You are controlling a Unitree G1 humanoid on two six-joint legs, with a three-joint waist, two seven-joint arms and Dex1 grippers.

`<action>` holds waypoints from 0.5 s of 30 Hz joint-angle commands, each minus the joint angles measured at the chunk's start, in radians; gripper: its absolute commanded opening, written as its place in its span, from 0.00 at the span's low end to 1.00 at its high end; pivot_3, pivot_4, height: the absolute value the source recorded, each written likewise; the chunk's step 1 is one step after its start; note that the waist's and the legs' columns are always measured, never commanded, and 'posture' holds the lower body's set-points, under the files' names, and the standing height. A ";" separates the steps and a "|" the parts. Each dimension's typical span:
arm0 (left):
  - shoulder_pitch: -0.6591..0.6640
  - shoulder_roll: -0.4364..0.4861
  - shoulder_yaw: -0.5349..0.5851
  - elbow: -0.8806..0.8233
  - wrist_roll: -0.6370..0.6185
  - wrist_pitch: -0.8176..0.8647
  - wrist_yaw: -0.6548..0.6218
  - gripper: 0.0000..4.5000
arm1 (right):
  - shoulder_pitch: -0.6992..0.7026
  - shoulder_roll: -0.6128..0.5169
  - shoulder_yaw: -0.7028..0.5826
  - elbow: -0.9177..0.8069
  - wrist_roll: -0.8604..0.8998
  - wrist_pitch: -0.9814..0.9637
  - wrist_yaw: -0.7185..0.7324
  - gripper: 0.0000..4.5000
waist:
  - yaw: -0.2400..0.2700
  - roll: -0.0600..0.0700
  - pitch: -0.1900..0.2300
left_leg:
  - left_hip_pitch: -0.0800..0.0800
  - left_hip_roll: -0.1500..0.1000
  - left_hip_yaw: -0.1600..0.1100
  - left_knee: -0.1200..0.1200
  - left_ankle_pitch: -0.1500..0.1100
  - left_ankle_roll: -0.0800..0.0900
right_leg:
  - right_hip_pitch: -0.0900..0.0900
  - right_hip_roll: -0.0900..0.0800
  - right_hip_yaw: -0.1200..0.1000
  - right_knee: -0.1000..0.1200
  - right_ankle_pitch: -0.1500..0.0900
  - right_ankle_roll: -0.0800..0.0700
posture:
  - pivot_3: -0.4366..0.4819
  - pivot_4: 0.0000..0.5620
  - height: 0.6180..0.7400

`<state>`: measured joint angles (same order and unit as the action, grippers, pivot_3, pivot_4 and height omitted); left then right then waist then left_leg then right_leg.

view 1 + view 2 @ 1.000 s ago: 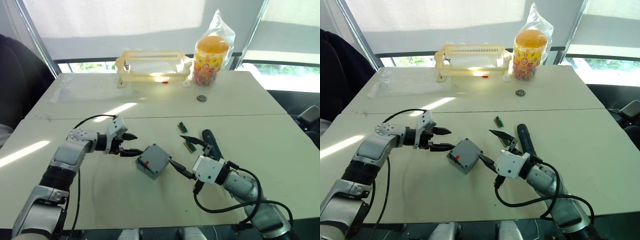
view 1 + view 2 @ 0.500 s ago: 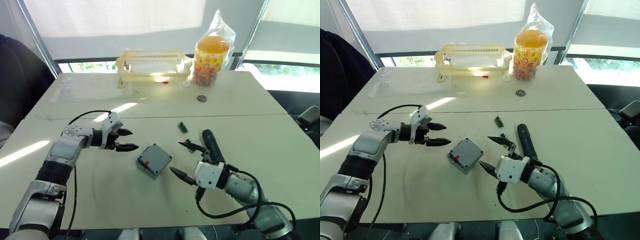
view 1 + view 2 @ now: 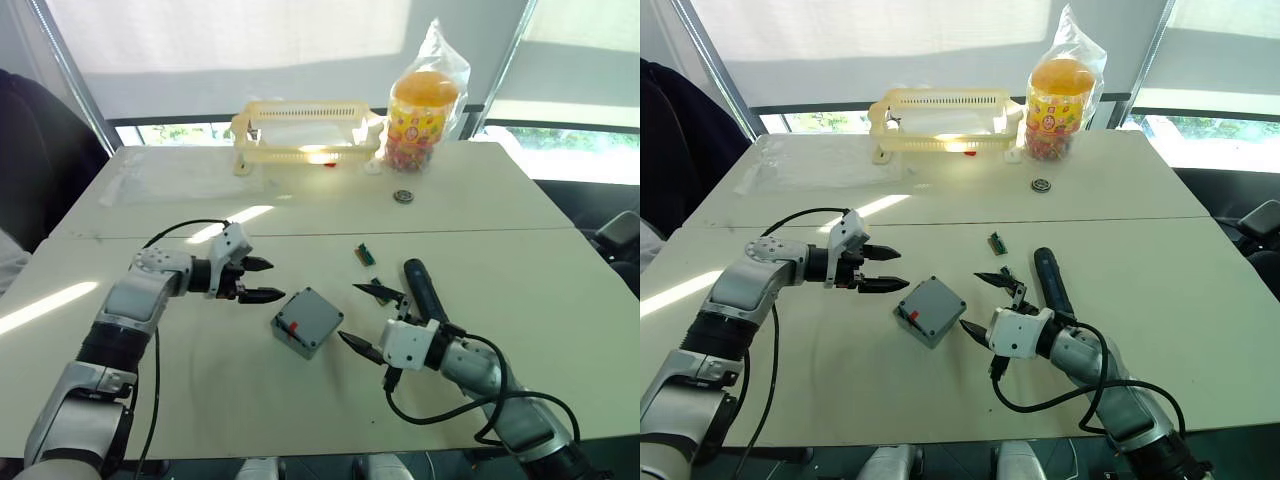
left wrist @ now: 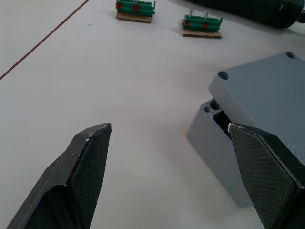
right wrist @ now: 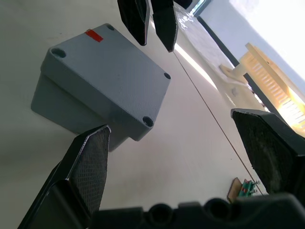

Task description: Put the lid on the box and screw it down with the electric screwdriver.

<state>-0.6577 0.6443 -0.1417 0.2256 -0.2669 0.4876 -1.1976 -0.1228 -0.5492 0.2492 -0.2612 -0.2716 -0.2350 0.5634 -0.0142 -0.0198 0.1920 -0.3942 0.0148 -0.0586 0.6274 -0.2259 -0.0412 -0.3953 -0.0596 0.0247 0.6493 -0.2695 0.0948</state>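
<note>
The grey box (image 3: pixel 300 340) stands mid-table with the lid (image 4: pixel 267 90) lying on it, a little askew, so one corner of the box's rim (image 4: pixel 213 109) shows. A red mark (image 5: pixel 93 34) is on the lid's top near one edge. My left gripper (image 3: pixel 266 281) is open just left of the box, tips pointing at it, not touching. To the right of the box, my right gripper (image 3: pixel 352 313) is also open and apart from it. The dark blue electric screwdriver (image 3: pixel 422 290) lies on the table behind my right wrist.
Two small green circuit boards (image 3: pixel 366 255) (image 4: pixel 202 23) lie between the box and the screwdriver. At the table's far side stand a yellow slotted basket (image 3: pixel 305 130) and a bagged candy jar (image 3: pixel 424 110), with a small round piece (image 3: pixel 403 197) in front of them.
My right gripper has come down a little by the box's right side. My left gripper pulled away to the left, then came partway back. The box has stayed put.
</note>
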 commanded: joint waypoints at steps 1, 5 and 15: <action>0.010 0.008 0.014 -0.044 -0.015 0.002 -0.007 0.90 | -0.017 0.009 -0.002 -0.008 -0.005 -0.025 -0.013 0.99 | 0.000 0.000 0.000 | 0.000 0.000 0.000 0.000 0.000 0.000 | 0.000 0.000 0.000 0.000 0.000 0.000 | 0.48 0.27 1.00; 0.022 0.011 0.012 -0.053 -0.015 0.005 -0.007 0.90 | -0.026 0.014 -0.001 -0.004 -0.007 -0.032 -0.016 0.99 | 0.000 0.000 0.000 | 0.000 0.000 0.000 0.000 0.000 0.000 | 0.000 0.000 0.000 0.000 0.000 0.000 | 0.48 0.27 1.00; 0.031 0.015 0.017 -0.062 -0.016 0.014 -0.003 0.90 | -0.041 0.027 0.009 -0.017 -0.003 -0.021 -0.006 0.99 | 0.000 0.000 0.000 | 0.000 0.000 0.000 0.000 0.000 0.000 | 0.000 0.000 0.000 0.000 0.000 0.000 | 0.48 0.27 1.00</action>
<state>-0.6244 0.6484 -0.1420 0.1925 -0.2707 0.4999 -1.1962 -0.1438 -0.5315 0.2596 -0.2474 -0.2753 -0.2484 0.5587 -0.0145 -0.0198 0.1920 -0.3943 0.0148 -0.0586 0.6274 -0.2259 -0.0412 -0.3954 -0.0596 0.0247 0.6494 -0.2695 0.0947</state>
